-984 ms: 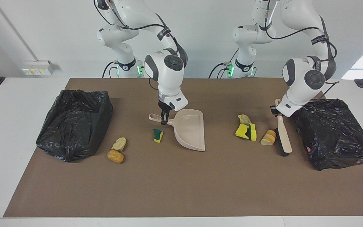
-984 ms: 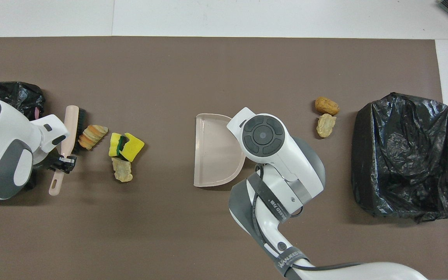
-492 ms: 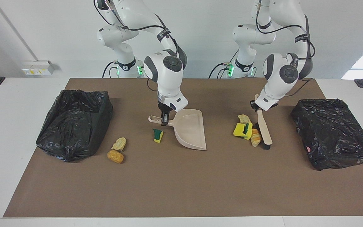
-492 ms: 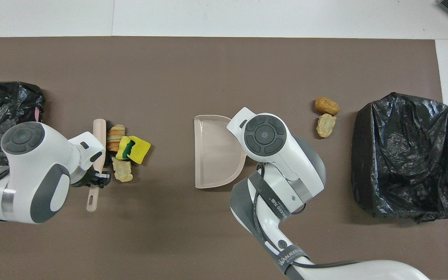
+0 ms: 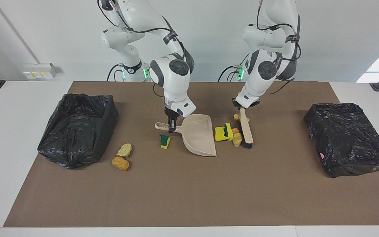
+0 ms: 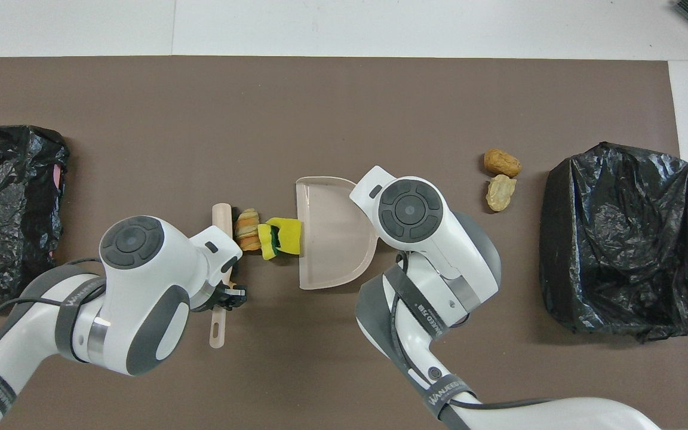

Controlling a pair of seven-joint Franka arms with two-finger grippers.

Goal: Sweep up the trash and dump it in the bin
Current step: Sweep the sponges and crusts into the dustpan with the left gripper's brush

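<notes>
At the middle of a brown table mat (image 5: pixel 189 194), the left gripper (image 5: pixel 242 108) is clamped on the handle of a beige brush (image 5: pixel 246 130), whose black bristles rest on the mat against a small heap of trash. That heap – a yellow sponge piece (image 5: pixel 222 133) with a green face and an orange-brown bread-like lump (image 5: pixel 237 138) – sits pressed between the brush and the open lip of a beige dustpan (image 5: pixel 197 135), the sponge touching the lip. A pale beige wad (image 5: pixel 236 117) lies just beside the brush handle, nearer to the robots than the heap.

The right gripper (image 5: pixel 172 126) pinches the dustpan's handle, holding the pan flat on the mat. A second, smaller sponge piece (image 5: pixel 165 141) lies beside the handle, outside the pan. Two more scraps – a pale wad (image 5: pixel 124 150) and a brown lump (image 5: pixel 120 163) – rest close together near the black-lined bin (image 5: pixel 77 128) at the right arm's end of the table.

A second black-lined bin (image 5: pixel 347 138) stands at the left arm's end, well apart from the brush.
</notes>
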